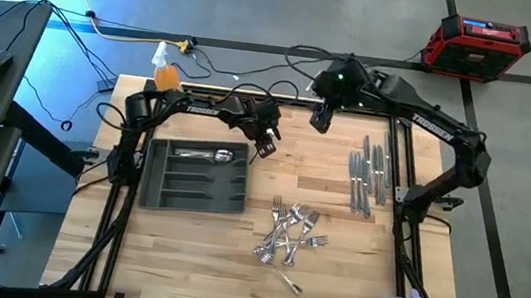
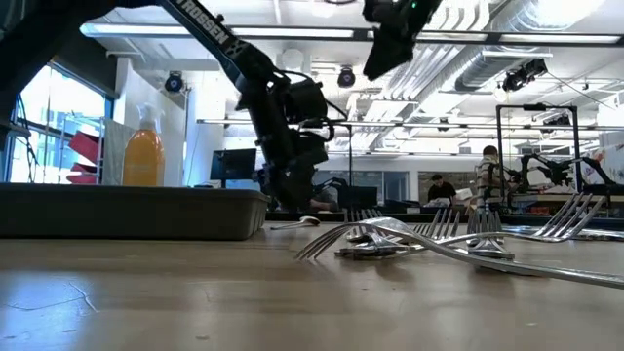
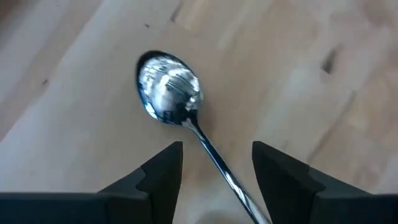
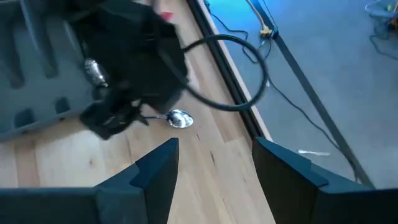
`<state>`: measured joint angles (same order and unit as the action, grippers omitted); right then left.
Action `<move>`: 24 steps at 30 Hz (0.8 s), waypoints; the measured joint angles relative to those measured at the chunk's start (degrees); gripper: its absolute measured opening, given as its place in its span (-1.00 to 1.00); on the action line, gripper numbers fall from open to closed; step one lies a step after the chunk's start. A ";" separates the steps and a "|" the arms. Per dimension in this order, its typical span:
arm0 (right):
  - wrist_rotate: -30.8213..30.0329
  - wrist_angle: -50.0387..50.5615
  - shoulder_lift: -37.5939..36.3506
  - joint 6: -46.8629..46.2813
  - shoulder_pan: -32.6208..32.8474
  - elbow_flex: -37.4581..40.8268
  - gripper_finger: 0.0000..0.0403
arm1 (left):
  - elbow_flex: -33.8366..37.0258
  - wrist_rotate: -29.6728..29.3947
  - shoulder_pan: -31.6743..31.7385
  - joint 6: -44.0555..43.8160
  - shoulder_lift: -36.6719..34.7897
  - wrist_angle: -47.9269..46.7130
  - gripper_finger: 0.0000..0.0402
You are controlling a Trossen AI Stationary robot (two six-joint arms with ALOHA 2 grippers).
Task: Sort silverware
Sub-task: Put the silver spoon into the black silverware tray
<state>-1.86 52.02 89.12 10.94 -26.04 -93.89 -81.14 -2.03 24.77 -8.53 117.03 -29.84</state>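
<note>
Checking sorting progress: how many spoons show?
2 clearly: one spoon on the table under the open left gripper, another spoon in the tray; more may lie stacked there or hidden among the forks.

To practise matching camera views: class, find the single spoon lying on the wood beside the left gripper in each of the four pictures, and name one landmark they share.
High view: spoon barely visible under the left gripper, right of the grey tray.
Low view: spoon lies beyond the tray's right end.
Left wrist view: spoon, bowl ahead of open fingers.
Right wrist view: spoon beside the left gripper.
Shared landmark: the left gripper itself.
</note>
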 joint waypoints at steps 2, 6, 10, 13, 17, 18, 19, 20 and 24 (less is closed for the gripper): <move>-0.82 0.91 -0.88 0.00 1.73 0.00 -0.05 | 0.00 -1.58 0.03 -0.19 0.18 1.54 -0.13; -3.54 2.61 -1.70 -1.85 5.27 0.00 -0.05 | 0.00 -3.55 0.12 0.37 0.41 3.42 -0.16; -6.05 3.42 -1.80 -2.92 8.49 0.09 -0.05 | 0.00 -3.36 0.12 0.52 1.20 2.77 -0.19; -7.43 3.45 -1.82 -3.45 10.53 0.09 -0.05 | 0.02 -2.77 0.29 0.08 1.89 1.79 -0.20; -9.09 3.28 -1.82 -4.96 12.70 0.09 -0.05 | -0.07 -2.27 0.49 -0.41 3.32 1.87 -0.20; -9.74 3.28 -1.82 -5.58 13.25 0.09 -0.05 | -0.06 -2.71 0.49 -0.61 3.38 2.02 -0.20; -10.23 3.32 -1.82 -6.16 13.79 0.09 -0.05 | -0.04 -3.26 0.46 -0.85 3.43 2.24 -0.20; -10.65 3.35 -1.80 -6.56 14.34 0.09 -0.05 | -0.02 -3.80 0.36 -0.85 3.55 2.53 -0.21; -13.31 4.03 -1.80 -8.78 17.21 0.09 -0.05 | 0.00 -4.26 -0.11 0.35 3.70 4.05 -0.43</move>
<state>-15.18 56.05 87.33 2.16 -8.84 -93.80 -81.14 -6.29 24.66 -8.18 120.73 -25.79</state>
